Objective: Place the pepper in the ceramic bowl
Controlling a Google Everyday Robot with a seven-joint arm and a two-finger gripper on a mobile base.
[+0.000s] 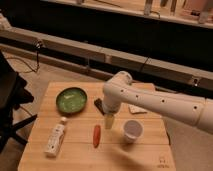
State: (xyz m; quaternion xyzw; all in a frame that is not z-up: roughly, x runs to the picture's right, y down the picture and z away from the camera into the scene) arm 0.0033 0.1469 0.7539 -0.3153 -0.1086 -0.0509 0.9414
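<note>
Pepper [96,136] on table [75,156], outside ceramic bowl [71,100]; gripper [109,121] seemingly just beside pepper.

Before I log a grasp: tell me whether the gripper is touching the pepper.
Apart. The camera view shows a strip of bare table between the gripper, which hangs beside it, and the pepper lying flat on the wood.

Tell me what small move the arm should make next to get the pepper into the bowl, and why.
Probably ease the hand over the pepper and lower it. The hand hangs beside the pepper, between it and the white cup, while the pepper lies on the table, outside the ceramic bowl.
</note>
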